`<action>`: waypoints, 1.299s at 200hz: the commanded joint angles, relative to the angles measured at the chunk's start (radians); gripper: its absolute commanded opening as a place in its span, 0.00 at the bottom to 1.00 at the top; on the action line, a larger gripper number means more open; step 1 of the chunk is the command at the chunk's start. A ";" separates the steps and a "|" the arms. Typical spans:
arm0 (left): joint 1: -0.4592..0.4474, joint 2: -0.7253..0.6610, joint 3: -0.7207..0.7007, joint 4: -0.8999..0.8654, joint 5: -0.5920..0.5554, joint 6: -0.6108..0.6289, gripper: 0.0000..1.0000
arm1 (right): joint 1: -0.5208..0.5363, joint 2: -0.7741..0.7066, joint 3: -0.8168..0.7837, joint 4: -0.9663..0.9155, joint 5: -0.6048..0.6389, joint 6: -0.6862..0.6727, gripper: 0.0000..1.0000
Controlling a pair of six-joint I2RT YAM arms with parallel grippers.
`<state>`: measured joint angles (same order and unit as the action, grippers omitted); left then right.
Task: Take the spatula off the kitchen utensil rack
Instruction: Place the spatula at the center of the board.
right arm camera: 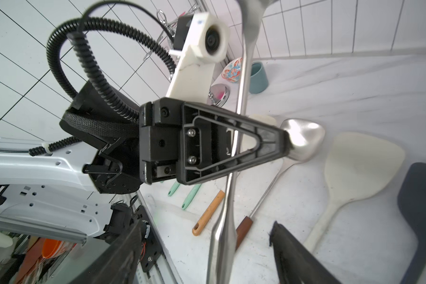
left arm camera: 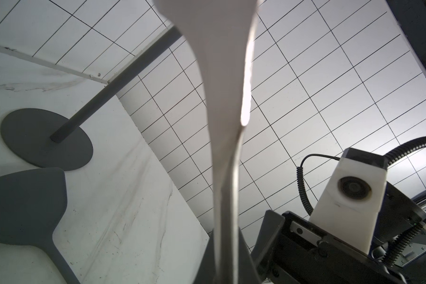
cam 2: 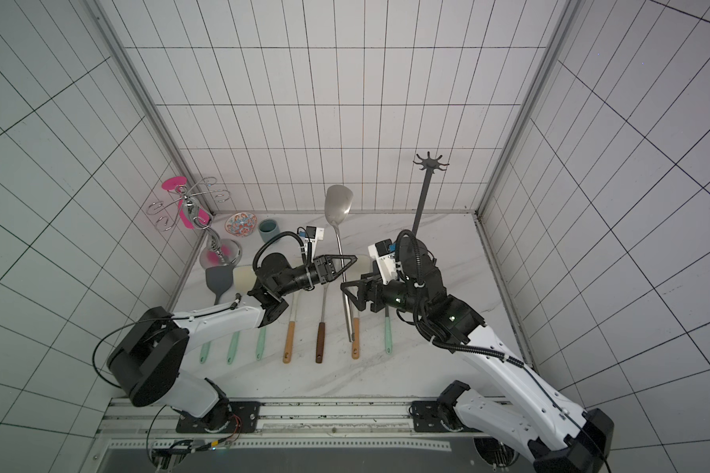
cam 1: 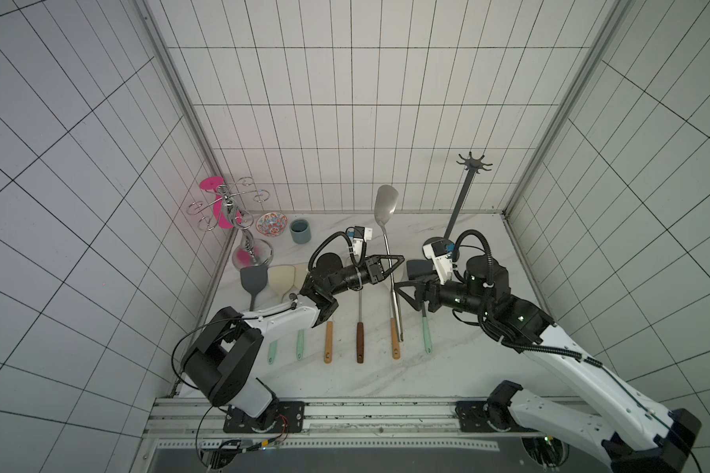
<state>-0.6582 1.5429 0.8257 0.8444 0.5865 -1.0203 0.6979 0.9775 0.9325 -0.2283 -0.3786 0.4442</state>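
One steel spatula (cam 1: 386,233), off the kitchen utensil rack (cam 1: 465,192) and well apart from it. Stands upright, pinched mid-shaft in the closed left gripper (cam 1: 396,263); blade above jaws, handle below. Right gripper (cam 1: 404,293) spread wide, flanking lower shaft; contact not evident. Judged rigid, fairly heavy, slick; may pivot in this pinch. Better hold: thicker handle end below jaws.

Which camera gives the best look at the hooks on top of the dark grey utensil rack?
The top views. In both top views the hook ring stands in full sight, every hook bare. The left wrist view shows only the rack's round base and lower pole; the right wrist view shows none of it.
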 commanded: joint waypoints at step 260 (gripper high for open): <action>-0.013 -0.034 -0.043 -0.084 -0.102 0.079 0.94 | 0.155 0.053 0.017 -0.195 0.544 -0.114 0.00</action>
<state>-0.6735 1.5654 0.7757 0.8574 0.5198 -1.0031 0.8471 1.0710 0.9325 -0.4049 0.0578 0.3477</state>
